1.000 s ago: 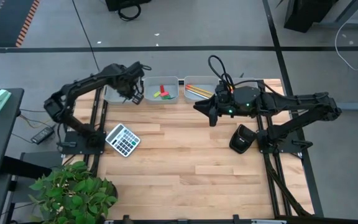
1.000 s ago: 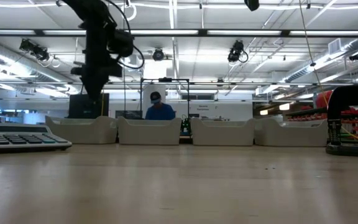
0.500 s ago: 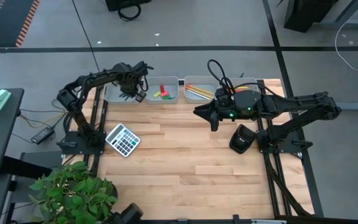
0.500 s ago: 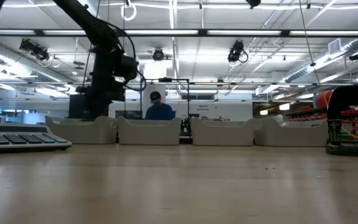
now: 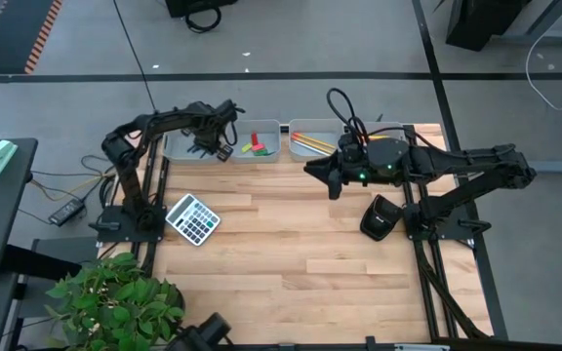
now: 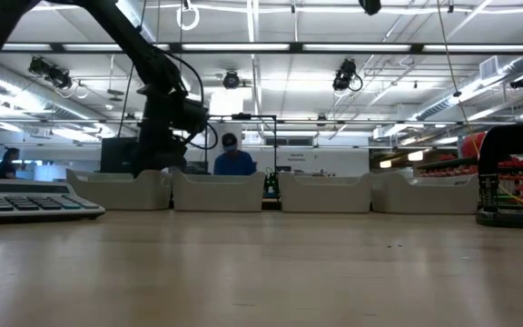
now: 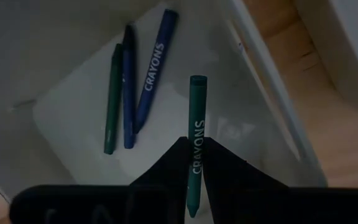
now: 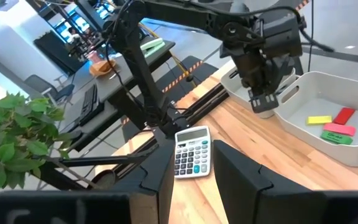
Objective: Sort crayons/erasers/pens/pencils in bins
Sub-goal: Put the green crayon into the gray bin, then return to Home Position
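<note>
left gripper [image 5: 208, 144] sits over the leftmost of the bins [image 5: 179, 151], at the far edge of the tabletop [image 5: 291, 244]. in the left wrist view its fingers [image 7: 222, 177] are nearly together on a dark green crayon [image 7: 196, 140], label "crayons" readable along the barrel, the crayon running out forward between the fingers. under it, on the floor of that bin [image 7: 73, 118], lie three more crayons close together: a blue one [image 7: 154, 68], a darker blue one [image 7: 128, 87] and a green one [image 7: 111, 102], the green and darker blue side by side, the blue one angled across them at one end.

next bin along the row, just beside the leftmost bin [image 5: 257, 151], holds the erasers [image 5: 254, 144]; the right wrist view shows a yellow one [image 8: 319, 119], a red one [image 8: 344, 115] and a green one [image 8: 334, 137] with a pink one [image 8: 340, 129] touching it. the third bin [image 5: 310, 129], further from the leftmost bin, holds the pencils [image 5: 310, 142], yellow and orange, lying slantwise.

right gripper [image 5: 332, 180] hovers above bare tabletop in front of the third bin, its fingers [image 8: 235, 168] clearly apart with nothing between them.

a grey calculator [image 5: 192, 218] lies on the tabletop near the base of the left arm, well apart from the leftmost bin. low view: a person in blue [image 6: 234, 162] shows in the room behind the bin row.
</note>
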Available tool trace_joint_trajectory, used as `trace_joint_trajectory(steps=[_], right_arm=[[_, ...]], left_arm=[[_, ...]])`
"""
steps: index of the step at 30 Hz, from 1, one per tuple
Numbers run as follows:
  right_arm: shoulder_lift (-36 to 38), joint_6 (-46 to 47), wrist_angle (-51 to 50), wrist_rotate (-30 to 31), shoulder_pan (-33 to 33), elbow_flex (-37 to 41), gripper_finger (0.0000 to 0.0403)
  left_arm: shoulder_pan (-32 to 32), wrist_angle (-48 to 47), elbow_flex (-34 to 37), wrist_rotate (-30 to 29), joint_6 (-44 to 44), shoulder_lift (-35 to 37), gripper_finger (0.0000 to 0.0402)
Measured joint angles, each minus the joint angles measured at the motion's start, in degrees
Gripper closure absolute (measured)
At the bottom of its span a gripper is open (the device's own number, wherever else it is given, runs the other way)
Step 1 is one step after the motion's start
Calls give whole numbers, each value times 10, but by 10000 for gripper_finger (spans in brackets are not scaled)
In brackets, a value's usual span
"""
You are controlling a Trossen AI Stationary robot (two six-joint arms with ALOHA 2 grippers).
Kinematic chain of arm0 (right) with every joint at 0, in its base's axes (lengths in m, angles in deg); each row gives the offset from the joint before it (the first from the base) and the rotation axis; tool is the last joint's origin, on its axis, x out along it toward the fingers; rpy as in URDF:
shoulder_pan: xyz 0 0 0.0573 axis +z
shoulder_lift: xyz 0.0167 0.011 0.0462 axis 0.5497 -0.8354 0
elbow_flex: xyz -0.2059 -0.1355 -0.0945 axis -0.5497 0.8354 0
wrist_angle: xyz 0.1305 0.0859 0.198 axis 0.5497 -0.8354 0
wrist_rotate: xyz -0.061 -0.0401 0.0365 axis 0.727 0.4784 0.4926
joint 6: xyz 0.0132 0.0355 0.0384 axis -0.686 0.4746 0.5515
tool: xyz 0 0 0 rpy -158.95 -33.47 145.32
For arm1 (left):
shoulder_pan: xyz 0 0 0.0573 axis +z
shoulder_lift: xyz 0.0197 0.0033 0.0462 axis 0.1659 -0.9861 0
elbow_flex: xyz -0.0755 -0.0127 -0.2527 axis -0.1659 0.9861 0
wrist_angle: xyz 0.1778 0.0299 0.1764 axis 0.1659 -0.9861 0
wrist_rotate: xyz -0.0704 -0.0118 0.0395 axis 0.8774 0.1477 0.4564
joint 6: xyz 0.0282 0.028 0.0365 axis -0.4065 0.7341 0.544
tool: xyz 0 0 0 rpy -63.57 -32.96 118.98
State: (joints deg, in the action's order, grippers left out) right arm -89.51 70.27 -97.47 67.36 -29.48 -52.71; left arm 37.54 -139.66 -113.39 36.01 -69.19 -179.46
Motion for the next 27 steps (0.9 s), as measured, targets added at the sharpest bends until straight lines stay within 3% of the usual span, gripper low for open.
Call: trace_joint_trajectory(steps=[7, 17, 22, 27], right_arm=[[0, 0, -4, 0, -4, 0, 285], [0, 0, -8, 0, -4, 0, 285], [0, -9, -14, 0, -5, 0, 285], [4, -38, -14, 0, -17, 1, 289]], left_arm=[[0, 5, 0, 11, -3, -12, 349], [0, -3, 0, 11, 0, -8, 264], [-1, -43, -24, 11, 19, 23, 234], [-1, -90, -59, 11, 31, 83, 231]])
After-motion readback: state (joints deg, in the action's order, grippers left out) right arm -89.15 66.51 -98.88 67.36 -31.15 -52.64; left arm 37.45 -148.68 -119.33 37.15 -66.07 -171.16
